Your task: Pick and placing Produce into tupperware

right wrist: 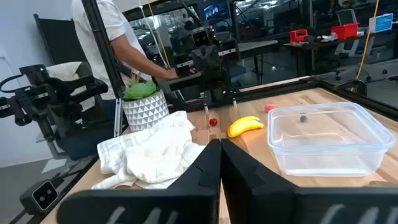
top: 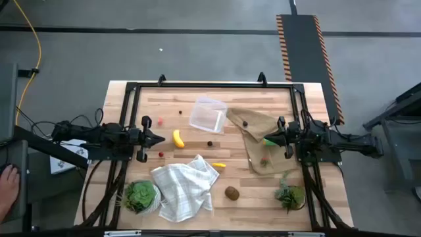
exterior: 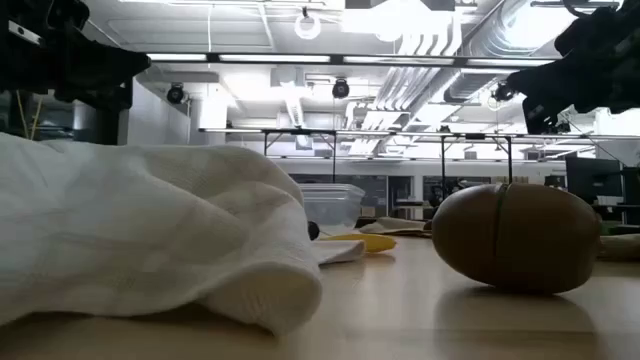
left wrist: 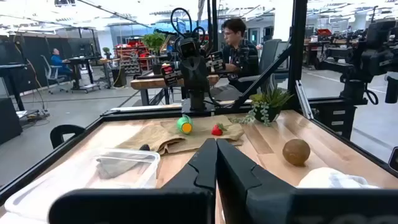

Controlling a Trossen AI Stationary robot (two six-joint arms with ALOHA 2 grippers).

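Cloth (exterior: 150,230) hides table; berries tiny

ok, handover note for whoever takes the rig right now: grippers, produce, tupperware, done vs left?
Left gripper: shut, empty, parked at the table's left side beside the banana.
Right gripper: shut, empty, over the tan cloth on the right.
Tupperware: back centre of the table, nothing visible inside.
Produce all still out: banana, small yellow piece, kiwi near the front edge, green piece and strawberry on the tan cloth, small berries scattered around the tupperware.
Done: nothing placed.
Left: every piece.
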